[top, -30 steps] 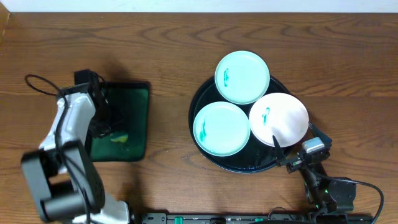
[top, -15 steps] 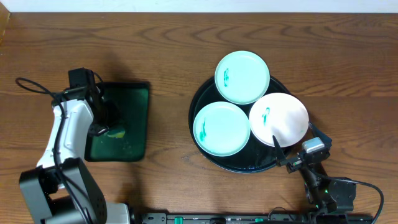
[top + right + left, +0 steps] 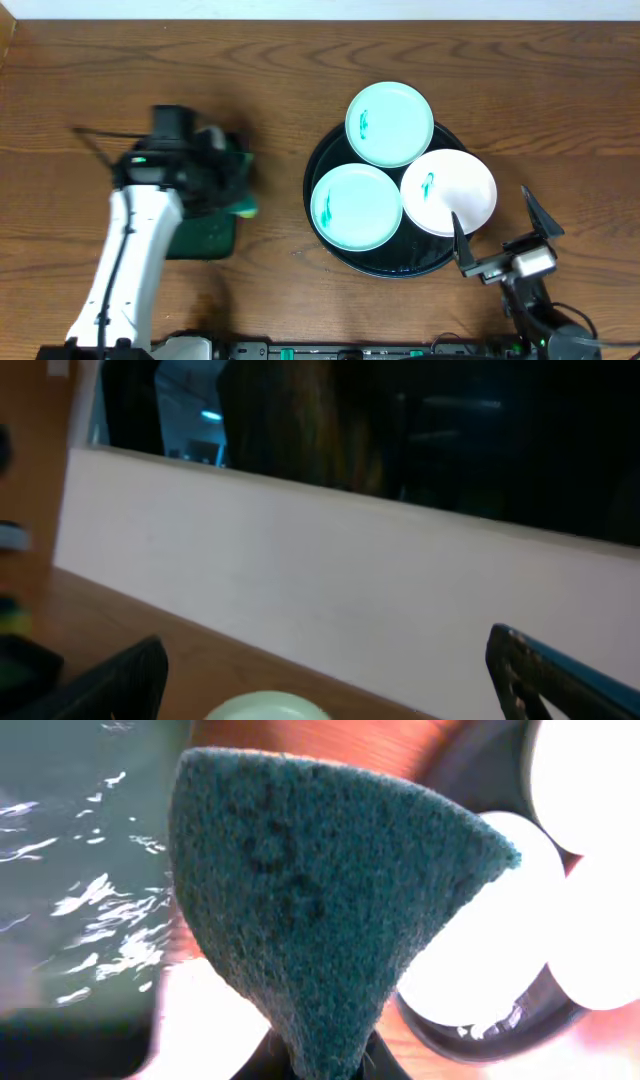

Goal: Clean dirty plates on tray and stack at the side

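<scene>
The left end effector (image 3: 228, 182), pinching a green scouring sponge (image 3: 320, 900) left of centre, has the nearest mint plate (image 3: 356, 206) directly to its right on the black tray (image 3: 325, 158), across bare desk (image 3: 280, 120).

In the left wrist view the sponge (image 3: 320, 920) fills the middle of the frame, so we see almost nothing of the left end effector (image 3: 322, 1065) behind it, and the plates (image 3: 490, 950) beyond are blown-out white and cut by the right edge. From overhead the left arm (image 3: 135, 250) covers most of the green tray (image 3: 205, 238). The right wrist view is blurred; only a sliver of one plate (image 3: 268, 707) clears the bottom edge.
</scene>
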Controlling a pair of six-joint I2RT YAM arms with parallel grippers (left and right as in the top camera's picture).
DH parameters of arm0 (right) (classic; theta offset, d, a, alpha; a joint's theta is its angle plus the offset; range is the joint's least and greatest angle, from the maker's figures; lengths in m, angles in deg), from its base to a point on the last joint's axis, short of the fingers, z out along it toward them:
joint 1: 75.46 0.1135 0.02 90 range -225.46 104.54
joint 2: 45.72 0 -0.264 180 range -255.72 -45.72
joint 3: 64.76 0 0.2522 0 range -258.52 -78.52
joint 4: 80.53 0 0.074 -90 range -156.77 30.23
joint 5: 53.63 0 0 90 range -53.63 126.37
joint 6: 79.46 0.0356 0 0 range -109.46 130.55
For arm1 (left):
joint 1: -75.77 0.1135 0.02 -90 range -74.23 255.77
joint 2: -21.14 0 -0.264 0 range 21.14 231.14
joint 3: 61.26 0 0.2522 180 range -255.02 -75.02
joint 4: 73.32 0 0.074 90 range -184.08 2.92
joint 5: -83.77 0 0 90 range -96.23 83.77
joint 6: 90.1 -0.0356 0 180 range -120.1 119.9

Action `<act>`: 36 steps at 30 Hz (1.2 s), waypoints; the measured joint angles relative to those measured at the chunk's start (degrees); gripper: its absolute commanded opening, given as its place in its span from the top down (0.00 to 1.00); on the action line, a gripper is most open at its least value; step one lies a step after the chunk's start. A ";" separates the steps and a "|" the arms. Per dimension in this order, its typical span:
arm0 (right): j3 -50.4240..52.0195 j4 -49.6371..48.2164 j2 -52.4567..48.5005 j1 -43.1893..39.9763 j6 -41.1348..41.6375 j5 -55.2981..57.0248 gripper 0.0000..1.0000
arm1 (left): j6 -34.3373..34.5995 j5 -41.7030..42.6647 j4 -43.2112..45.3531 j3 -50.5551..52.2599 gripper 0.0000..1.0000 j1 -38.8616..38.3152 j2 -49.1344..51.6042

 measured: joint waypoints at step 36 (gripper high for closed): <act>-64.78 59.28 -78.60 2.86 10.56 -8.39 0.50 | 25.53 -17.35 28.06 2.47 0.42 -34.40 19.89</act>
